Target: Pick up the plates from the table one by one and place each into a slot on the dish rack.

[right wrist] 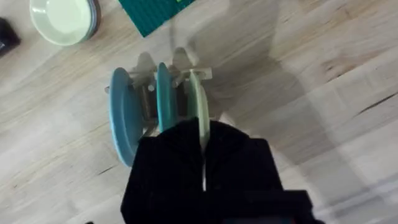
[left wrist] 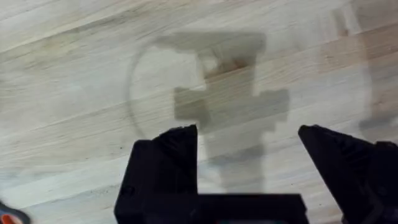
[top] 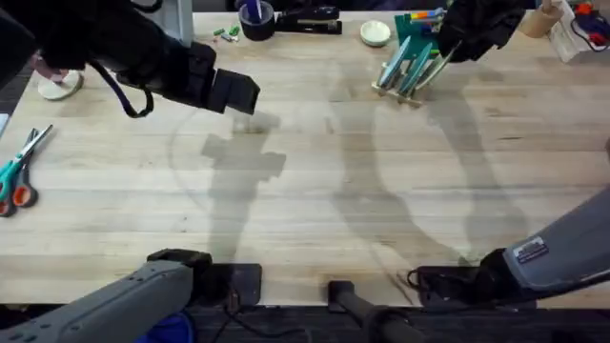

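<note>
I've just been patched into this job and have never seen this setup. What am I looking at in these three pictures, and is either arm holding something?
Two robot arms work at a wooden table. The wide picture comes from a camera above the table; the other two come from cameras on each arm's wrist.

The left pincer hangs open over bare wood, holding nothing; its wrist view shows its fingers spread apart above its own shadow.

The right pincer is at the dish rack at the far side, closed on the edge of a pale plate standing upright in a slot beside two blue-green plates.

Also lying about: scissors at the left edge, a small bowl and a green studded board near the rack.
</note>
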